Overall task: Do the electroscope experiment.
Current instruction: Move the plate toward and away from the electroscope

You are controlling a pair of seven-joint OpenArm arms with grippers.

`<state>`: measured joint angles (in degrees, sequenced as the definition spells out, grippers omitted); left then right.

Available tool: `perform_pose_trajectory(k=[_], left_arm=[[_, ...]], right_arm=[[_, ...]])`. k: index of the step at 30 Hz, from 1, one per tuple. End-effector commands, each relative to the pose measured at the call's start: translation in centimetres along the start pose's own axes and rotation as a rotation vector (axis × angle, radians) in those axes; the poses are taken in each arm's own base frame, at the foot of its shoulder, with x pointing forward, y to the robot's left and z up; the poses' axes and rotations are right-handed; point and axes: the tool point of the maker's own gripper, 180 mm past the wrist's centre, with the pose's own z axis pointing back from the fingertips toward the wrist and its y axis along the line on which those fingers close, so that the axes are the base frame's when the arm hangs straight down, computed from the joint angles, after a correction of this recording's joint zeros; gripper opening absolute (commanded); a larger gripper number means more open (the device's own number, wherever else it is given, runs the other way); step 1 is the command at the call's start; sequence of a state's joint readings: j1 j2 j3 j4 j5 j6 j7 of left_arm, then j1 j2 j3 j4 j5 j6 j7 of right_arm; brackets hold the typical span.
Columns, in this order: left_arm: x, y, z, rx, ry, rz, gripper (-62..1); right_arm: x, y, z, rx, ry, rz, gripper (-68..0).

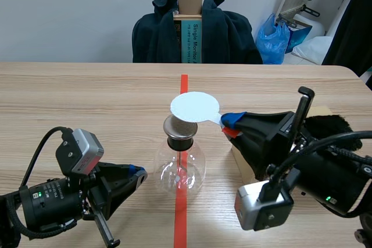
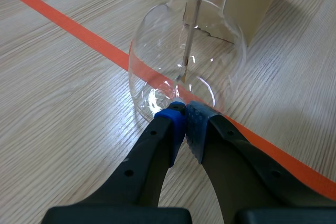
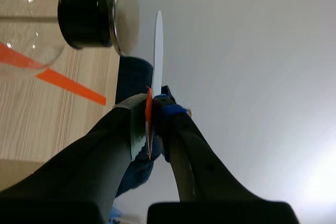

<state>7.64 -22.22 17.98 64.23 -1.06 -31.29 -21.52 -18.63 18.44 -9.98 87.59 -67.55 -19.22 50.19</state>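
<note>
wooden table [image 1: 87,97] with an orange tape line [image 1: 181,213] down its middle; behind it a dark jacket [image 1: 232,33] hangs over a chair. a round glass flask [image 1: 180,169] stands on the line, a black stopper [image 1: 181,142] in its neck and a metal plate [image 1: 174,127] on top. the right gripper [image 1: 232,123] pinches the handle of a white disc [image 1: 195,107], held flat just above the plate with a small gap between. the left gripper [image 1: 138,173] sits low, its pads pressed together on nothing, tips just beside the flask's base. a cardboard box [image 1: 241,161] stands beside the flask.
</note>
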Motion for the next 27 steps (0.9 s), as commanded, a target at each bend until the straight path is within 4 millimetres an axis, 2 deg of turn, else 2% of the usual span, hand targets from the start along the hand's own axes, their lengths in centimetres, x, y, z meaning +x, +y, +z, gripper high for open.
perform_pose_trajectory(k=[1,10,27], left_arm=[[1.2,0.2,-0.2,0.006,-0.042,-0.006,-57.9],[1.2,0.2,-0.2,0.006,-0.042,-0.006,-57.9],[1.2,0.2,-0.2,0.007,-0.042,-0.007,-57.9]], right_arm=[[0.0,-1.0,-0.1,-0.027,-0.013,0.020,-66.9],[1.2,-0.9,-0.1,-0.025,-0.083,0.021,-66.9],[0.9,-0.8,-0.1,-0.020,-0.063,0.025,-66.9]])
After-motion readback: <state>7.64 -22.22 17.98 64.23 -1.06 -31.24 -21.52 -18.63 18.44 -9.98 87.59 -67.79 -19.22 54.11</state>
